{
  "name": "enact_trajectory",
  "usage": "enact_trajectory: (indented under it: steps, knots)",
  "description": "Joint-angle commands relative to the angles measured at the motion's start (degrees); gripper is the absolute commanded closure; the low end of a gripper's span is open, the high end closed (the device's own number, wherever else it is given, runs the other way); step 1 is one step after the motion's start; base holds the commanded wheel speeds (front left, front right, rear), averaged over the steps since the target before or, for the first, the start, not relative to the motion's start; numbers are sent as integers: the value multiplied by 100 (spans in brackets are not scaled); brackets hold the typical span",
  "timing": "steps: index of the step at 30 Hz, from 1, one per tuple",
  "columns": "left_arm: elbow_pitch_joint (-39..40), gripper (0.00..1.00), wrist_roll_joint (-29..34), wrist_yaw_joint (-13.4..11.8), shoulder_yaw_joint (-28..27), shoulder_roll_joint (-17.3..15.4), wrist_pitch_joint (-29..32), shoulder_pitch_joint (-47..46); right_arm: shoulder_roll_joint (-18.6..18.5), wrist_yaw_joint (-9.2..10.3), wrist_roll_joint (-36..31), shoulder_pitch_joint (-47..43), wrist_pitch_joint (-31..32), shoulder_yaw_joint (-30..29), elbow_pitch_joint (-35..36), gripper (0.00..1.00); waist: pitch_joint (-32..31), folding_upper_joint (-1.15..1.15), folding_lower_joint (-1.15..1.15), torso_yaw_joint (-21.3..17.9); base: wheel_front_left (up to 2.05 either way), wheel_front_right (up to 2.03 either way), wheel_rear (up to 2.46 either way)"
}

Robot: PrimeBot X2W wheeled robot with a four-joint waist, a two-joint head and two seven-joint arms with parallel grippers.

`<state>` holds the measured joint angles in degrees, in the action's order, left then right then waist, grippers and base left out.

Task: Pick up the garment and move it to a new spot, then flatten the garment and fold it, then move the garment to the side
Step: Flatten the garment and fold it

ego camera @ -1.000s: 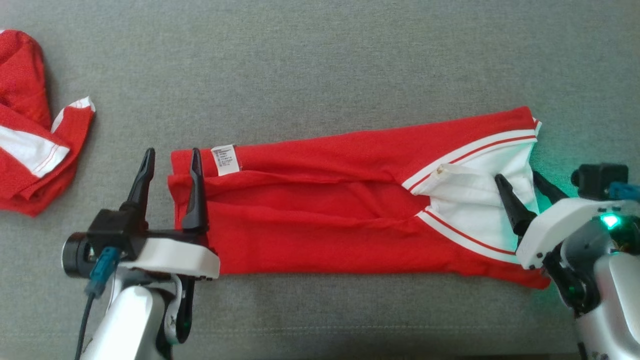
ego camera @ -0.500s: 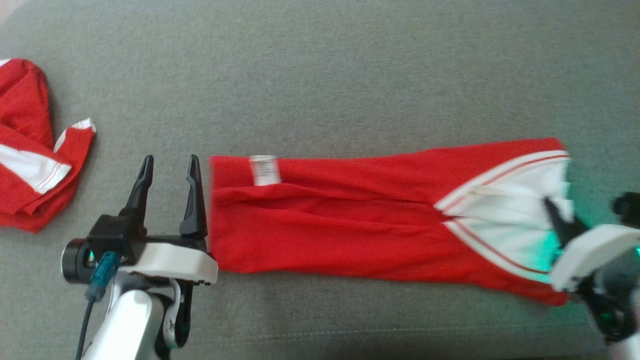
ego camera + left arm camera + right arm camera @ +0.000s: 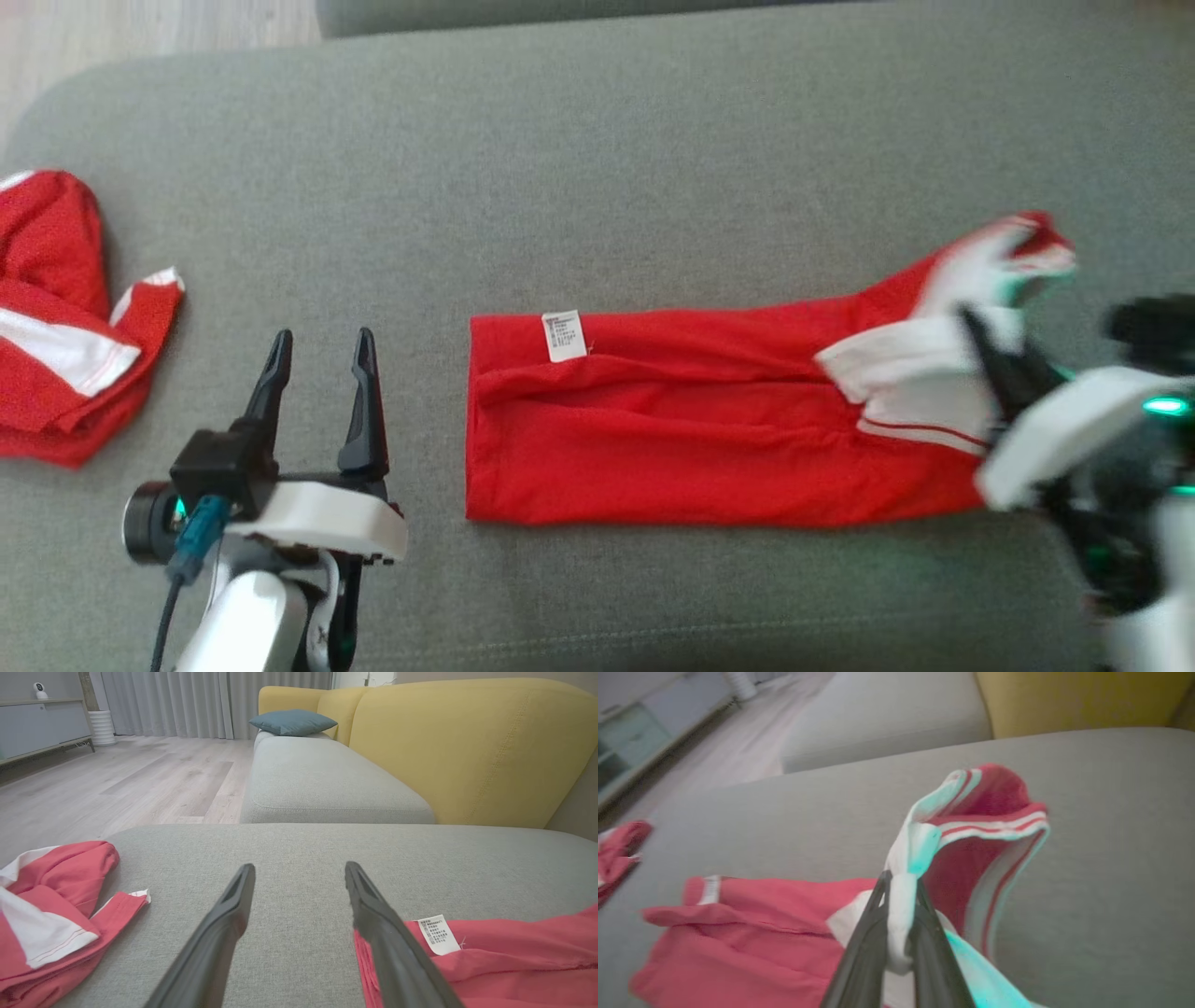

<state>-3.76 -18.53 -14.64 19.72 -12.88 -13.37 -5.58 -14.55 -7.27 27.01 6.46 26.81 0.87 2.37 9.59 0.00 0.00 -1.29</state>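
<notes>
Clamped shut on white hem of garment (image 3: 691,439) with right gripper (image 3: 901,882), holding that end raised off cushion (image 3: 597,187). Lay flat mid-cushion otherwise. Held left gripper (image 3: 322,338) fingers apart, near label (image 3: 564,335) end, not touching. Sat bunched far left: red heap (image 3: 56,317).

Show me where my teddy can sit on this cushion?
Most room: the bare strip of cushion beyond the red garment. A smaller gap lies between the left gripper and the garment's label end. Crowded: the right end, where the right gripper pinches its white end, and far left by the crumpled red clothes.
</notes>
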Motion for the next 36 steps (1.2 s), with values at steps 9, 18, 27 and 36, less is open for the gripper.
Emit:
enact_trajectory:
  steps: [9, 18, 27, 36]
  knots:
    - [153, 0, -45, 26, -27, -71, 44, -121, 1009, -22, 630, 666, 129, 1465, -26, 100, -231, 0, 0, 305, 0, 0, 0]
    - [75, 0, -22, 96, 208, 95, 10, -250, 1165, -22, 1294, 1435, -1199, 2757, -1776, 100, -54, 0, 0, 899, 0, 0, 0]
    - [-12, 0, -33, 82, 205, 163, -54, -370, 1166, -22, 1731, 2254, -2197, 3749, -2883, 0, 133, 0, 0, 1073, 0, 0, 0]
    - [-80, 0, -44, 29, 93, 90, -97, -328, 1164, -22, 1340, 2609, -3290, 4067, -2620, 0, 85, 0, 0, 924, 0, 0, 0]
